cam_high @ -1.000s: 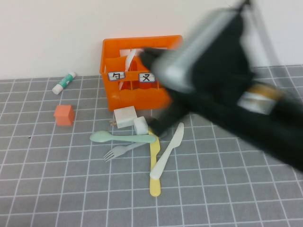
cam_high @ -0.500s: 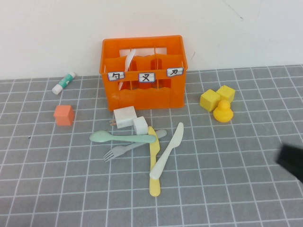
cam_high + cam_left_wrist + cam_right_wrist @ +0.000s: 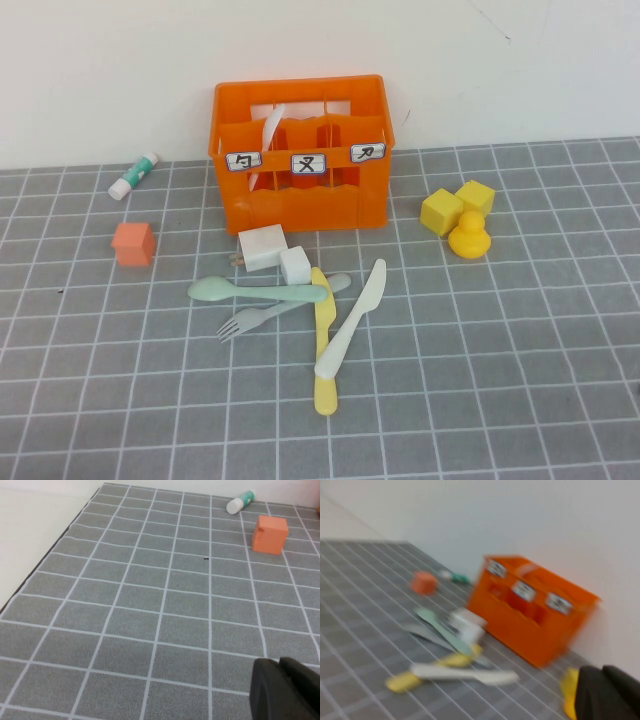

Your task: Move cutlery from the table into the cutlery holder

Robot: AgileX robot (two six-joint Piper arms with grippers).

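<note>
Tools came first: the left tool point(image 3: 286, 690) showed only as a dark bulk at the edge of its own wrist view, hanging above bare counter point(image 3: 150, 605), and whether it was open or closed could not be told; the right tool point(image 3: 607, 692) showed the same way in its wrist view, low and off to the side of the pile, its state also impossible to tell. Neither tool appeared in the high view. Nothing was gripped as far as could be seen. Outward from there, the cutlery lay in a loose heap on the counter just in front of the holder point(image 3: 300, 150): a green spoon point(image 3: 255, 291) crossing a grey fork point(image 3: 262, 317), a yellow knife point(image 3: 325, 350) beneath a white knife point(image 3: 352, 318) laid slantwise over it. Two white cubes point(image 3: 272, 252) sat touching the heap on the holder's side. The holder stood against the wall, and a pale strip already leaned in its left compartment. Further off lay an orange cube point(image 3: 134, 243) and a capped tube point(image 3: 135, 175) to the left, with yellow blocks point(image 3: 457, 205) and a yellow duck point(image 3: 468, 238) to the right. The step in hand looked like the pause between picks, four pieces yet to go. The next move would likely call for an arm to descend on the topmost piece, the white knife, gripping it across its narrow handle without dragging the yellow one along.
</note>
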